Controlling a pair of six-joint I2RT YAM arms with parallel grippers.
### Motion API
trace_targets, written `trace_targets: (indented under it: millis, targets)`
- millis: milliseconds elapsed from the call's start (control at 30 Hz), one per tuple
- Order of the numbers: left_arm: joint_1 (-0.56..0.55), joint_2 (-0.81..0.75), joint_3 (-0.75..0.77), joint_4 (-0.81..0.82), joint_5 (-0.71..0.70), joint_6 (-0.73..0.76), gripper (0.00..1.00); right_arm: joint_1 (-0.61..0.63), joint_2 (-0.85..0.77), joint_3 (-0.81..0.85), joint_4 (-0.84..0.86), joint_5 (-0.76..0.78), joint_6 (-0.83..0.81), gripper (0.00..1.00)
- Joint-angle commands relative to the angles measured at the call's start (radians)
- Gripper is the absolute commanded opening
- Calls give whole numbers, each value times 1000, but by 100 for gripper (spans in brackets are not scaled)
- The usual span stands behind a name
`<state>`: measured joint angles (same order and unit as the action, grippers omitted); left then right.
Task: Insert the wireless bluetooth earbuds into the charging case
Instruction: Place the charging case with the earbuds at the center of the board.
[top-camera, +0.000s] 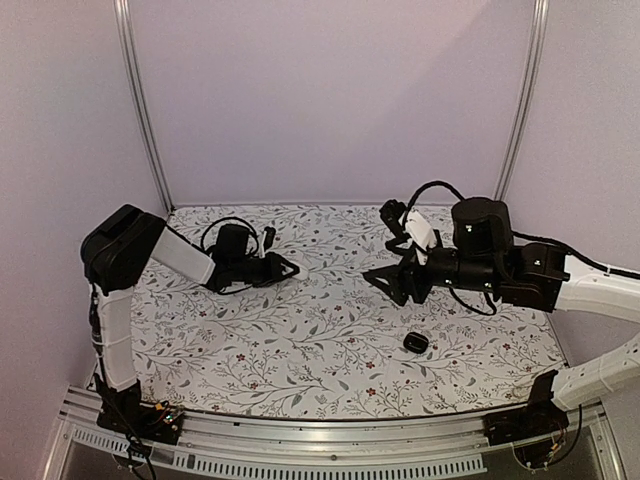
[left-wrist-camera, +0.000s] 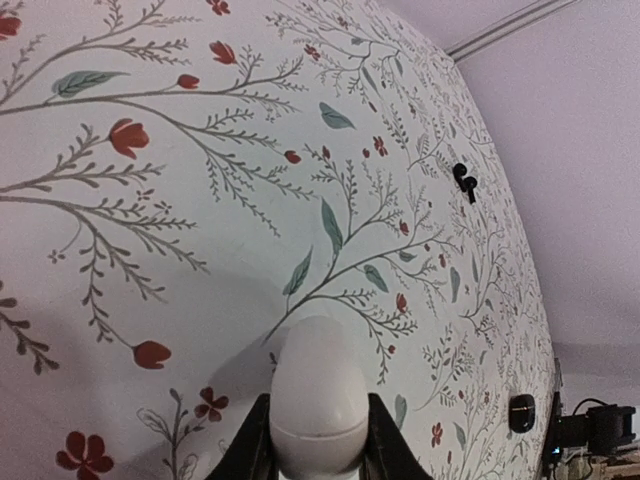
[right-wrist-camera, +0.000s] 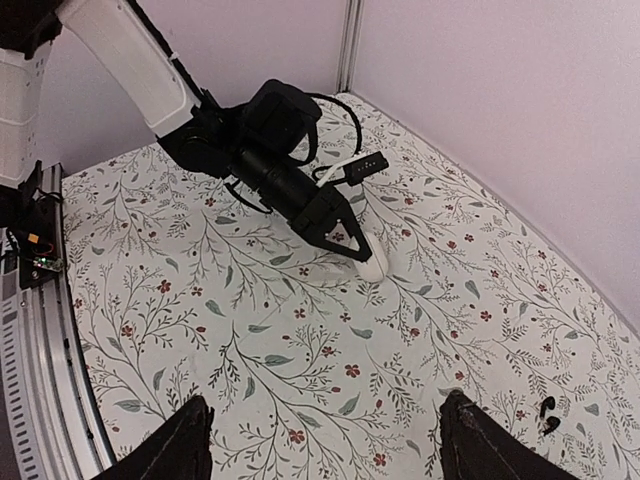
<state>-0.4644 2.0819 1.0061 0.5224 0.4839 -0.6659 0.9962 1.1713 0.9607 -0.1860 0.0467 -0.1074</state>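
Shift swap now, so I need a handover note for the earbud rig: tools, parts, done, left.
Left tool: shut on the white case, down at the table left of centre; its lid looks closed.
Right tool: open, empty, above the table right of centre.
Earbuds: loose on the table beside the right tool, in no case.
Black case: lying on the table front right, nothing touching it.
Done: white case gripped.
Left: open a case, pick up the earbuds, seat them.

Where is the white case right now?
The white case is clamped in the left end effector, left of centre over the table in the top view.
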Motion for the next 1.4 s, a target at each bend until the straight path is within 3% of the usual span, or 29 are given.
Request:
trace_targets:
  millis: [0,100,267,433,667,900,1133,1367]
  targets:
    - [21,50,68,-33,56,-26,0,-19,-24,-14,13,-68,54,77]
    - [26,76,106,-83,51,-18,5,-25,-20,-17,5,-77,72,77]
    - [37,88,142,-183,13,6,23,-28,13,-9,-54,-102,168,77]
    - [50,81,167,-269,-22,30,32,-30,16,-7,-103,-99,218,77]
    - [63,48,169,-336,-63,65,59,-41,8,18,-195,-84,254,78]
    - [69,-87,95,-369,-138,114,95,-126,9,-27,-296,-128,317,79]
    - [52,-286,-16,-370,-188,163,100,-184,55,-80,-348,-151,351,78]
    - [-70,-481,-122,-353,-279,239,100,-185,161,-145,-378,-118,402,76]
